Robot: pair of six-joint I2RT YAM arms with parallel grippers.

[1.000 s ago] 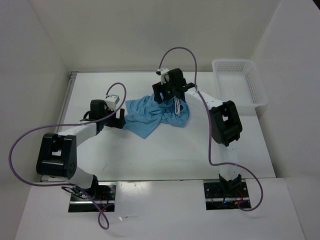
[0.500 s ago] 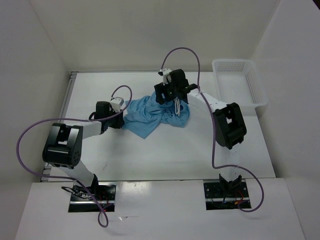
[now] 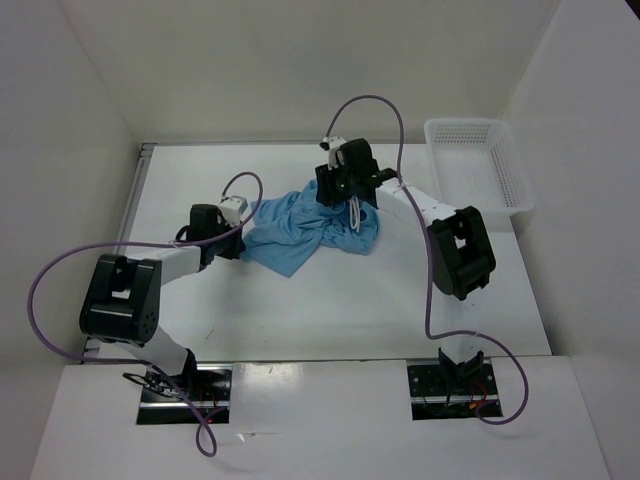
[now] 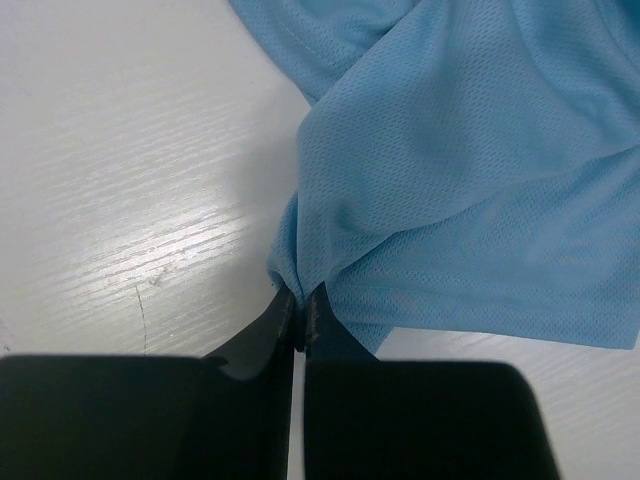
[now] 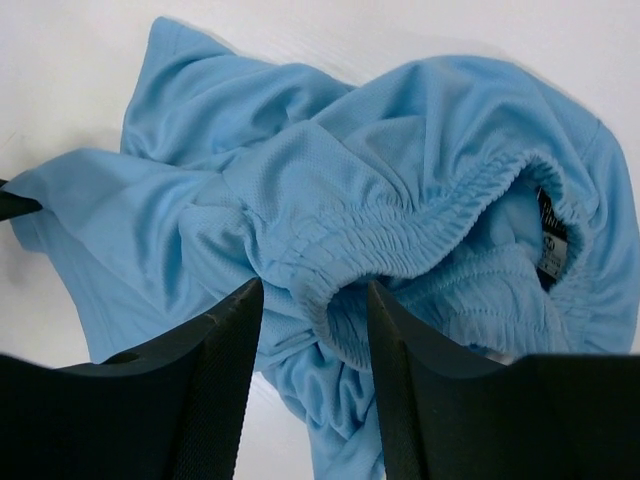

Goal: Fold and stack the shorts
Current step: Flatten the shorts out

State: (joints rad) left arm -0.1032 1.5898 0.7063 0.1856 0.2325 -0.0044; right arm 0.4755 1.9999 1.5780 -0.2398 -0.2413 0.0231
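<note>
My left tool (image 4: 300,303) pinched tight on the shorts (image 3: 295,235), my right tool (image 5: 313,298) open over their waistband (image 5: 420,225), far half of tabletop (image 3: 350,305).

Both arms reach forward, left gripper (image 4: 298,305) pinched closed, right gripper (image 5: 313,290) spread apart.

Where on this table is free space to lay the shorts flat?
Widest bare table: in front, between the shorts and the arm bases. A narrower strip runs behind the shorts, along the back wall. Crowded: the middle, where the left gripper pinches its edge and the right gripper straddles the waistband; the basket fills the far right corner.
</note>
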